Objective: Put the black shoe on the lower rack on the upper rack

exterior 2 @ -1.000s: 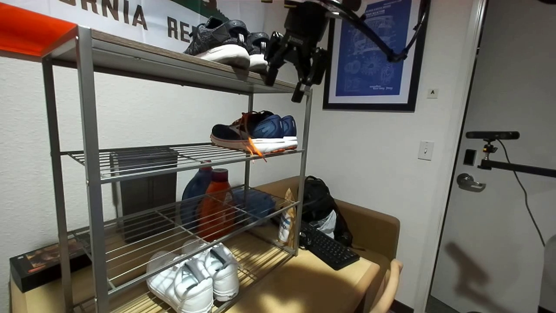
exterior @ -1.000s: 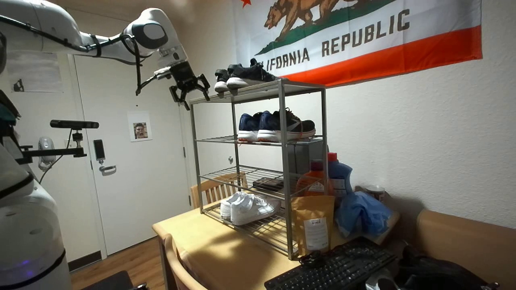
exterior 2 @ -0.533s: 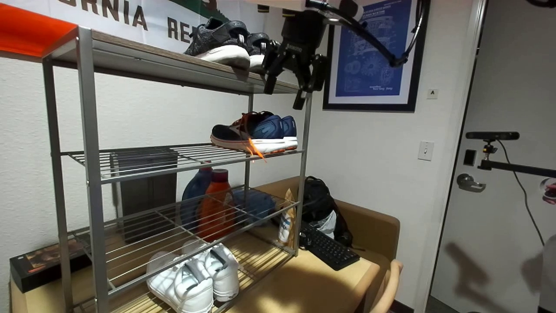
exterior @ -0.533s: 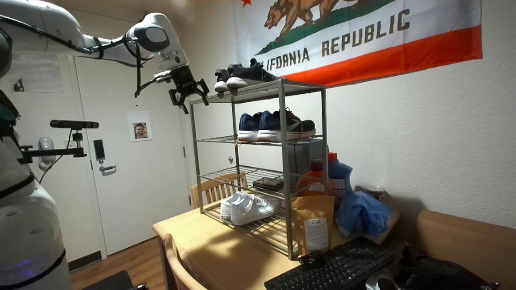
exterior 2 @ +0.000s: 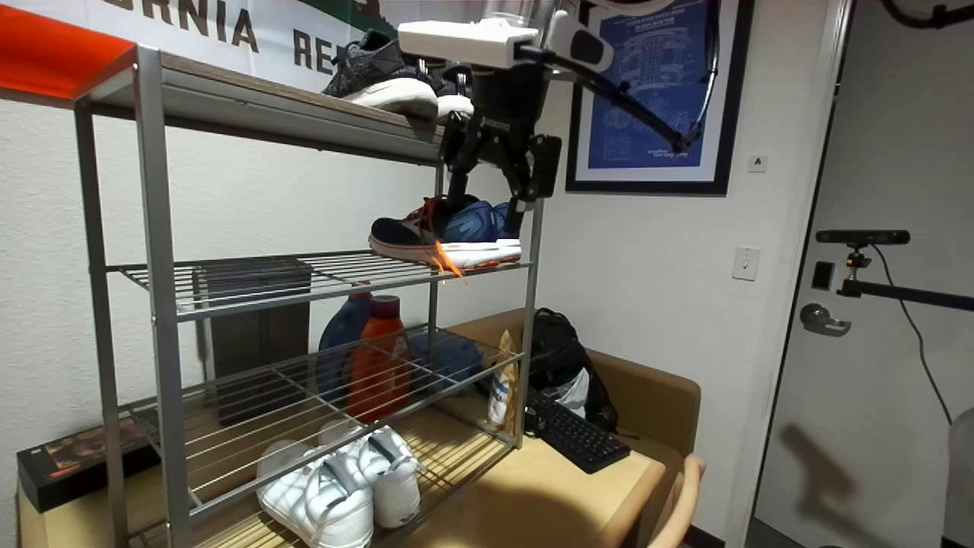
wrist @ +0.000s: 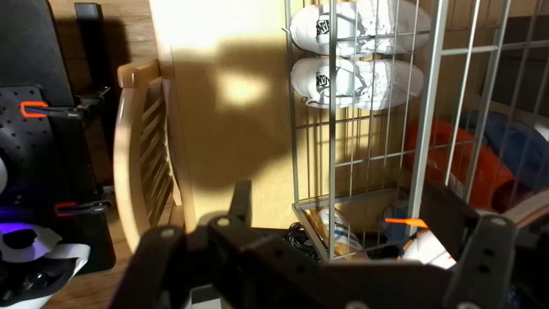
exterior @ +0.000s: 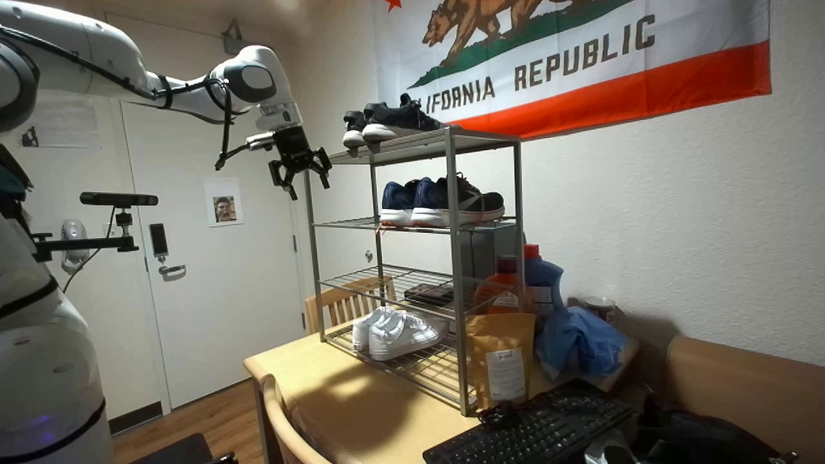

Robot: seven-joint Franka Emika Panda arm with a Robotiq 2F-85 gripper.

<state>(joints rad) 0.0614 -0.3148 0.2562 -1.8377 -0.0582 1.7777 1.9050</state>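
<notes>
White sneakers (exterior: 401, 335) on bottom tier (exterior: 433, 376); flag (exterior: 580, 64) on wall (exterior: 670, 225).

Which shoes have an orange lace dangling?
The navy-black pair on the second tier from top: an orange lace hangs over its edge. The black top pair and white bottom pair show none.

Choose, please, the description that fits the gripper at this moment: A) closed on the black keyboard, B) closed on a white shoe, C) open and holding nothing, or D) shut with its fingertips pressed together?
C: the gripper has its fingers spread apart with nothing gripped between them, while the white shoes and the keyboard lie below and apart from it in both exterior views.
</notes>
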